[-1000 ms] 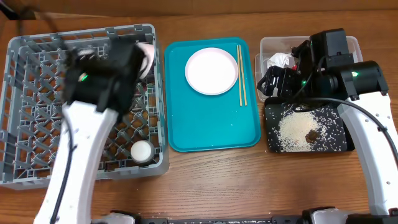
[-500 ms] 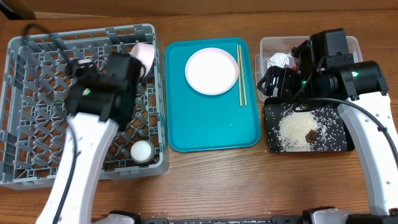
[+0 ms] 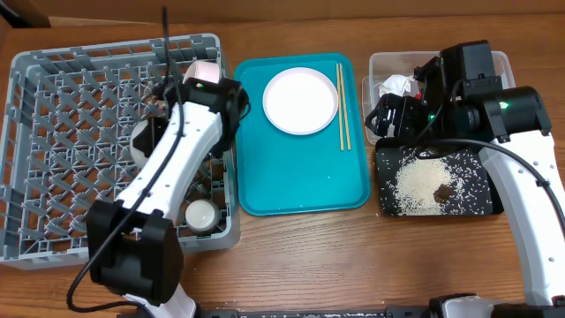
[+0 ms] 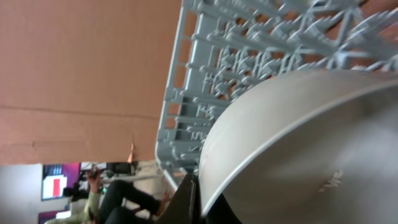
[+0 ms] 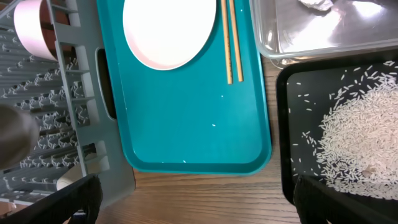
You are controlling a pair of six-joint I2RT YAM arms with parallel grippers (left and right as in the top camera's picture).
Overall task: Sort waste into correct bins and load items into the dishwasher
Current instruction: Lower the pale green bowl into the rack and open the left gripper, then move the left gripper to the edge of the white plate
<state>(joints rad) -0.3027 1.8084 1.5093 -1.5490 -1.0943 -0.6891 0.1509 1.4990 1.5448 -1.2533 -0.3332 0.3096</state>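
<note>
My left gripper (image 3: 157, 124) is over the right part of the grey dish rack (image 3: 53, 132), shut on the rim of a white bowl (image 3: 141, 143). In the left wrist view the bowl (image 4: 298, 149) fills the lower right of the frame, with a dark finger (image 4: 198, 200) on its rim. A pink cup (image 3: 205, 71) and a white cup (image 3: 200, 214) sit in the rack. A white plate (image 3: 300, 100) and chopsticks (image 3: 342, 106) lie on the teal tray (image 3: 291, 185). My right gripper (image 3: 386, 115) is open and empty. The tissue (image 3: 395, 86) lies in the clear tub (image 3: 381, 64). Rice (image 3: 415, 187) and a brown lump (image 3: 442, 190) lie in the black tray (image 3: 477, 208). The red wrapper is partly hidden behind my right gripper.
In the right wrist view the teal tray (image 5: 186, 124) lies between the rack (image 5: 68, 93) and the black tray (image 5: 292, 124), with the plate (image 5: 168, 31) and chopsticks (image 5: 227, 37) on it. Bare wooden table (image 3: 309, 256) runs along the front.
My left arm has come down lower over the rack, with the wrist now turned over the rack's right part and the bowl in it. The right arm has not moved.
</note>
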